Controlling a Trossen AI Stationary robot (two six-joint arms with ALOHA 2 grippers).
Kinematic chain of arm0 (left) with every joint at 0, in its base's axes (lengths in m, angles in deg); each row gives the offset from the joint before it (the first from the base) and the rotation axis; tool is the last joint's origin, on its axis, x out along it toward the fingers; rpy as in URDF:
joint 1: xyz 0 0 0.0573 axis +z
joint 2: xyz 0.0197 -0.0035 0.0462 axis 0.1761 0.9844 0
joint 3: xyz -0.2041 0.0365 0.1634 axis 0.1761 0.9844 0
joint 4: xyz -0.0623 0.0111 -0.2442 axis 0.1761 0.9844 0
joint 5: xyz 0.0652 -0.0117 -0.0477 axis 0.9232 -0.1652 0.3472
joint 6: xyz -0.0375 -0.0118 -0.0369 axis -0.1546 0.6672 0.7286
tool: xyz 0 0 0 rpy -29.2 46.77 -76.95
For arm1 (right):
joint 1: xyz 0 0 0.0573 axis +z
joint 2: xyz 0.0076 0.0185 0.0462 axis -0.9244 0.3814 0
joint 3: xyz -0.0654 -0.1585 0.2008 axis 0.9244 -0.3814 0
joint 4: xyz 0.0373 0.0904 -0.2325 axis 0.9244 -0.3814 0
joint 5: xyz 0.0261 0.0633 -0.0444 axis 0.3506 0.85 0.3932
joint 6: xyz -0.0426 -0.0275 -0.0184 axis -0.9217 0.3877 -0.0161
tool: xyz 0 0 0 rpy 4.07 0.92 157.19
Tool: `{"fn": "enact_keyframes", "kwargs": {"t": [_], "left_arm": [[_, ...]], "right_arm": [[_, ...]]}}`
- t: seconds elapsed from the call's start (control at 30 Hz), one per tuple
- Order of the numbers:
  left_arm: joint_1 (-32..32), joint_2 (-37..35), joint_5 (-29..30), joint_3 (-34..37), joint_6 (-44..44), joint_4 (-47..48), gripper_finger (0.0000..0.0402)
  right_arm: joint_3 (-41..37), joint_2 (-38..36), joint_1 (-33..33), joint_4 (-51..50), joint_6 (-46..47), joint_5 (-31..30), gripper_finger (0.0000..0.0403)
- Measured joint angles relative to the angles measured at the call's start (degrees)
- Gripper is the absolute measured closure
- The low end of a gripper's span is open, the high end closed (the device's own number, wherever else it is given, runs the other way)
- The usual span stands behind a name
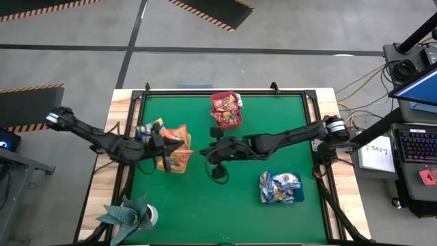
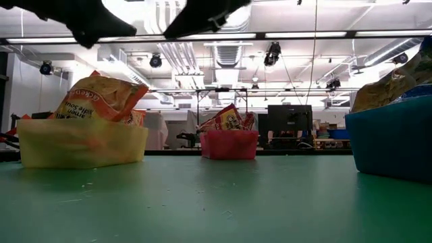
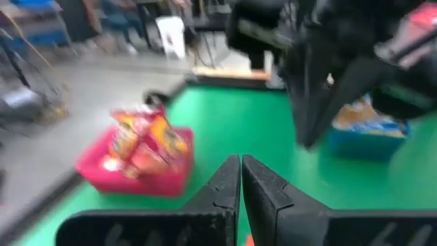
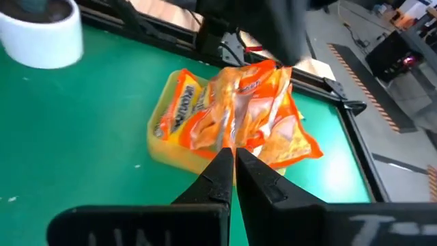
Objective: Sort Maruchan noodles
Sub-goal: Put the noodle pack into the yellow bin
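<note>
Orange packets point(image 1: 175, 154) fill the yellow tray point(image 4: 164, 140), red ones the red tray point(image 1: 226, 111), blue ones the blue tray point(image 1: 280, 190); both hands closed, empty.

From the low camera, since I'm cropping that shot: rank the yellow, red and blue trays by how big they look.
1. Blue tray, though cut off by the frame edge and closest to the camera.
2. Yellow tray.
3. Red tray, farthest back, so true size is unsure.
</note>
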Motion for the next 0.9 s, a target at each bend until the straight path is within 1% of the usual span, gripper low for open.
{"fn": "enact_keyframes", "kwargs": {"t": [0.1,0.17,0.23,0.3,0.43,0.57,0.73,0.9], "left_arm": [[0.1,3.9,-0.7,-0.7,5.3,3.6,0.0402],[0.1,6.1,-0.3,-2.5,7.9,8.4,0.0402],[0.1,7.8,-0.4,-5.9,11.2,14.5,0.0402],[0.1,9.4,-0.5,-9.6,14.6,22.6,0.0402],[0.2,12.9,-1.2,-17.2,20.1,37.6,0.0402],[0.3,16.5,-2.4,-21.9,25.4,48.5,0.0402],[0.9,19.6,-6.0,-22.7,29.6,54.5,0.0402],[1.5,21.5,-5.7,-22.7,32.9,57.7,0.0402]], "right_arm": [[-6.7,-3.5,0.3,5.4,2.1,0.1,0.0394],[-10.3,-5.2,0.2,8.7,2.9,0.1,0.0394],[-13.2,-6.3,0.2,11.0,4.1,-0.1,0.0394],[-15.4,-7.1,0.2,12.4,5.0,-0.1,0.0394],[-18.3,-7.3,0.2,15.8,5.8,0.0,0.0394],[-20.6,-7.3,0.3,19.8,6.0,0.0,0.0394],[-23.2,-7.3,0.7,24.7,6.0,0.0,0.0394],[-24.0,-7.3,0.9,25.3,6.1,0.0,0.0394]]}}
